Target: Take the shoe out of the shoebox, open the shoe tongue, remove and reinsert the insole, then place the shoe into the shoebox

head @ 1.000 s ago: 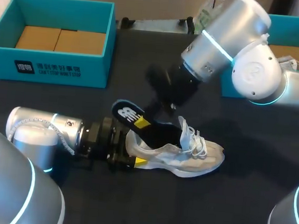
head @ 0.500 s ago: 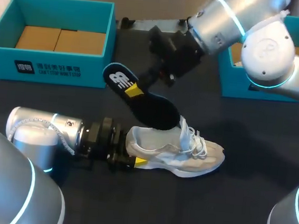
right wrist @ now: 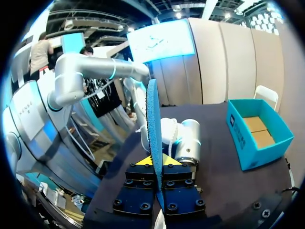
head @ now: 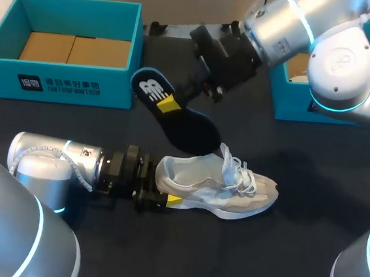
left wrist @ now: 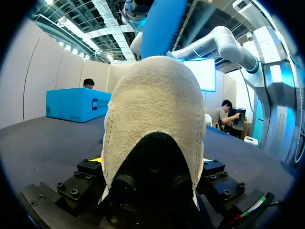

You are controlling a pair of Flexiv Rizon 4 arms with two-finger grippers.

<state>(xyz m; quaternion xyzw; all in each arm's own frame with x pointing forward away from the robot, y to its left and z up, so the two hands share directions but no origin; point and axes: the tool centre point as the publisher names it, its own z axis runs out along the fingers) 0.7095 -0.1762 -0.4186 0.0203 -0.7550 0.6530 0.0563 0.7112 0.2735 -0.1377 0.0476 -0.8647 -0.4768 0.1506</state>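
One pale suede-and-mesh lace-up shoe (head: 223, 188) rests on its sole on the dark matte bench (head: 292, 253), low in the middle of the frame, toe to the right, white laces loose and tongue raised. The left tool (head: 158, 188) comes in level from the lower left and is clamped on the rounded heel; in the left wrist view that fuzzy cream heel (left wrist: 152, 119) fills the space between its fingers. One thin, flexible insole (head: 180, 118), black on top and blue beneath, hangs slanting just above the shoe's opening. The right tool (head: 169, 103) is closed narrowly on it near the heel end; in the right wrist view the insole (right wrist: 153, 119) stands edge-on between the yellow tips. Two open teal cardboard shoeboxes stand at the back: one at upper left (head: 59, 80) with a brown floor; one at upper right (head: 293, 106) behind the right arm.
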